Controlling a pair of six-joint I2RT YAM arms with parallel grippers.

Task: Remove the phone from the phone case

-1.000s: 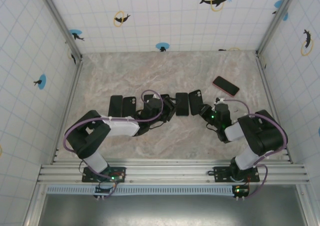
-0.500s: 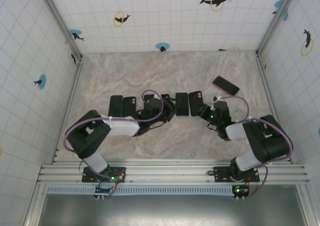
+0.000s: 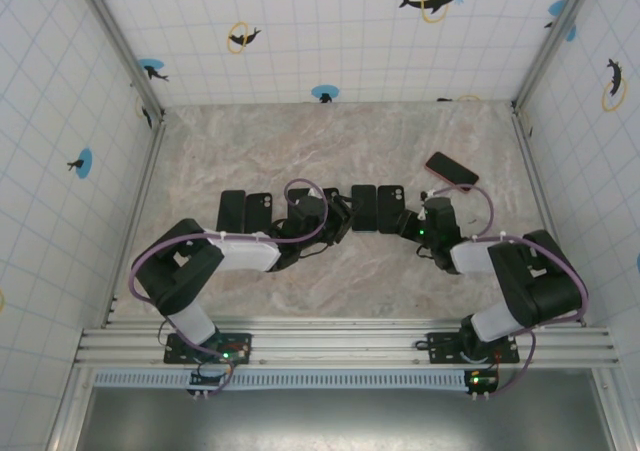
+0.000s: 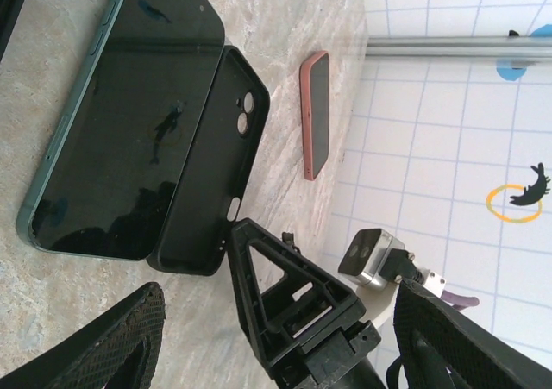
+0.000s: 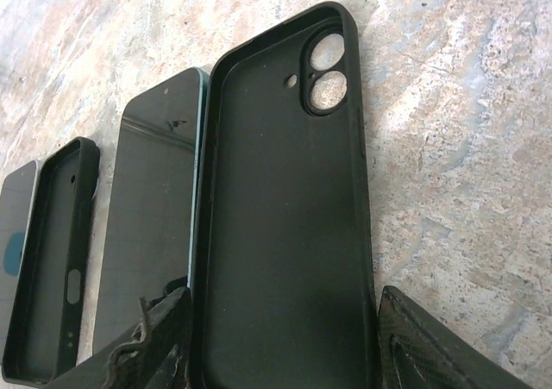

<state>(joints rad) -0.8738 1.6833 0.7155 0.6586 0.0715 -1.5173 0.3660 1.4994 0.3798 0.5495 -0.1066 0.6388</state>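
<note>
An empty black phone case (image 5: 285, 216) lies hollow side up on the marble table (image 3: 300, 141), its camera cutouts at the far end. My right gripper (image 5: 285, 320) is open, one finger on each side of the case's near end, and the case rests flat. Beside it lies a bare phone (image 5: 155, 234) with a teal edge. In the top view the right gripper (image 3: 408, 221) sits just right of this case (image 3: 391, 206) and phone (image 3: 364, 208). My left gripper (image 3: 338, 218) is open and empty, raised over the table to their left. The left wrist view has the same phone (image 4: 129, 122) and case (image 4: 211, 160).
A phone in a pink case (image 3: 451, 170) lies screen up at the back right. Another black phone (image 3: 232, 211) and empty case (image 3: 259, 211) lie left of the left gripper. Tiled walls close in the table on three sides.
The right gripper's jaws have spread apart around the black case, and its wrist has shifted slightly forward. The left arm has not moved.
</note>
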